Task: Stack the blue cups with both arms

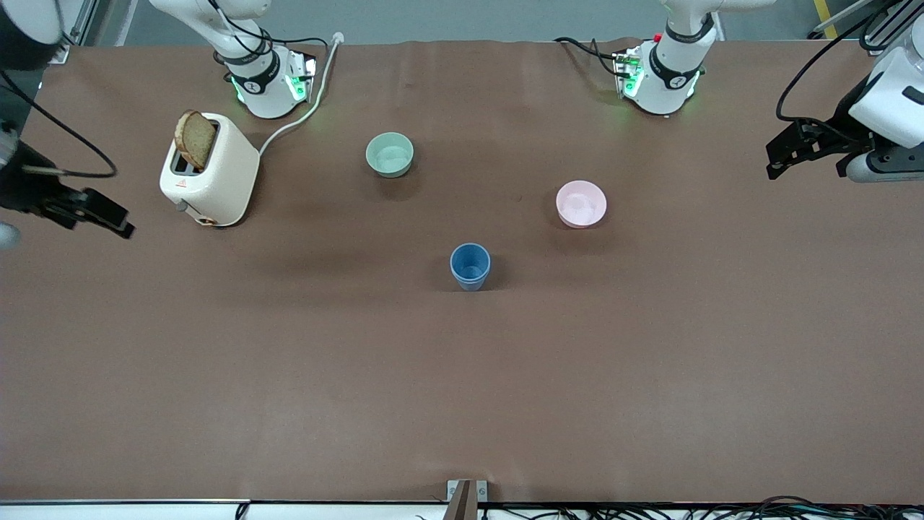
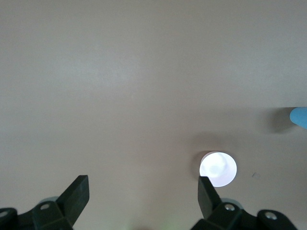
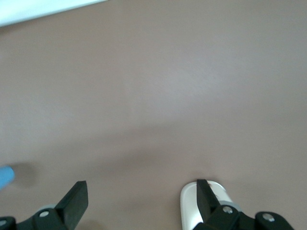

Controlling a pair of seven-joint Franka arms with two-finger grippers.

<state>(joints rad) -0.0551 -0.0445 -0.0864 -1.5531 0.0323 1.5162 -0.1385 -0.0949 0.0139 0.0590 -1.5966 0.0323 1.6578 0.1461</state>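
The cups [image 1: 470, 266], one nested in the other, stand near the middle of the surface [image 1: 462, 390], nearer the front camera than both bowls. One bowl [image 1: 390, 154] sits toward the edge where the arm bases stand, and the other bowl [image 1: 581, 204] lies toward the left arm's end. The toaster [image 1: 209, 170], with a slice of bread [image 1: 195, 139] in its slot, stands toward the right arm's end, near the bases' edge.

Matt brown tabletop [image 1: 289, 375] with faint creases like a laid sheet, matt blue plastic cups [image 1: 470, 266] nested together, smooth pale green bowl [image 1: 390, 154], smooth pink bowl [image 1: 581, 204], cream satin-finish toaster [image 1: 209, 170], rough brown bread slice [image 1: 195, 139], glossy white arm shells
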